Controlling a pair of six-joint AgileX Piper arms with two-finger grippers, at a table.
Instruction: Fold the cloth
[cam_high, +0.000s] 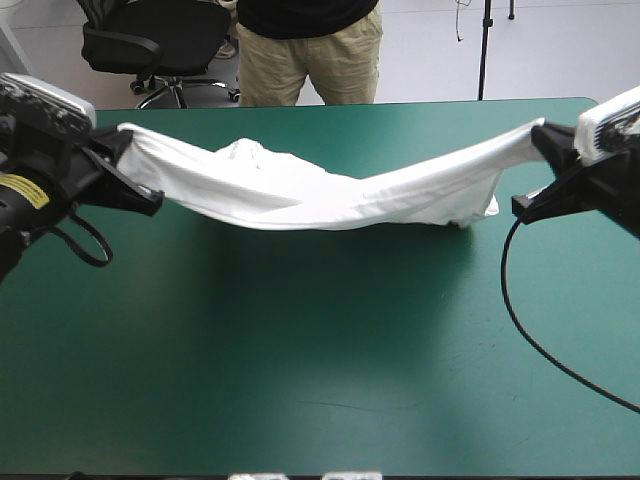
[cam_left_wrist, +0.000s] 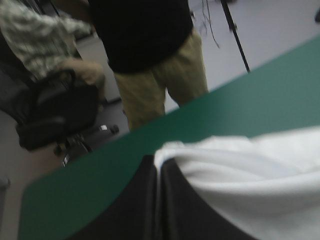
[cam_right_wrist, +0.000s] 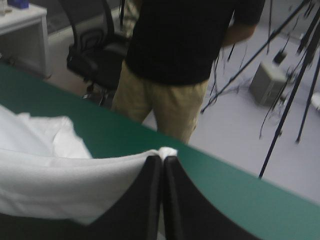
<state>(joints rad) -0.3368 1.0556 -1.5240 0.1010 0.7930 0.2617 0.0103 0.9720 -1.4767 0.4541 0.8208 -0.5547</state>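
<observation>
The white T-shirt hangs stretched between both arms over the far half of the teal-green table, sagging in the middle, where a crumpled part rests on the cover. My left gripper is shut on the T-shirt's left end, raised above the table. My right gripper is shut on the right end at about the same height. In the left wrist view the black fingers meet in a pointed arch with the T-shirt draped beside them. In the right wrist view the fingers pinch the T-shirt at their tip.
The table's far edge lies just behind the T-shirt. A wide stretch of bare teal-green cover lies in front of it toward the near edge.
</observation>
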